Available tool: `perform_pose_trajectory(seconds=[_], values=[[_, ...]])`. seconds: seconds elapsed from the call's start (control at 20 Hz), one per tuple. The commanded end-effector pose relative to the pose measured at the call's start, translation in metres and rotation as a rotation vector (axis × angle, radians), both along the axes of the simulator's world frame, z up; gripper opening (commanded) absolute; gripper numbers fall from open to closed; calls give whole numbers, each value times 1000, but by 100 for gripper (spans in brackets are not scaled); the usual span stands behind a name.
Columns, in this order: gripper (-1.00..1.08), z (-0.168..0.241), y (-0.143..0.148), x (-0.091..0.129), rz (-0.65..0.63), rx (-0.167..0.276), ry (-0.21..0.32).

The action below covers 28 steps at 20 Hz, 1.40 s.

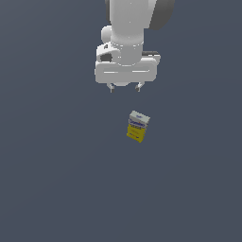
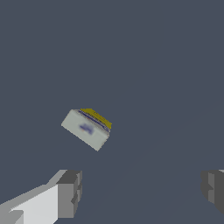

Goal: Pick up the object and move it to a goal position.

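While jaws gape apart, carton (image 1: 138, 126) print blurred, arm (image 1: 127, 28) cropped

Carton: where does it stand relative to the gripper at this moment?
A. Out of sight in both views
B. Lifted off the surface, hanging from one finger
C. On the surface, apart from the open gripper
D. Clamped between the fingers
C: the carton sits on the surface with a clear gap to the gripper, and in the wrist view its fingers are spread wide with nothing between them.

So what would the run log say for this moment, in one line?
phase: approach | claw: open, above carton | carton: upright, not grasped
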State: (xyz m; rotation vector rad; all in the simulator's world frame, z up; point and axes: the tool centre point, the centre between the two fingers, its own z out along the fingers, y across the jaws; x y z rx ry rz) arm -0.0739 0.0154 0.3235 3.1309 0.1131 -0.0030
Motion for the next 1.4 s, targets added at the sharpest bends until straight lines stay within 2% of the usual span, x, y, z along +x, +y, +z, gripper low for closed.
perform_pose_trajectory(seconds=[0.0,0.45,0.75,1.05,1.35], values=[[100,0,0,0,0,0,0],[100,-12,6,-3,-22,16,26],[100,-12,6,-3,-15,16,26],[100,-19,10,-1,45,15,24],[100,-32,17,2,159,14,22]])
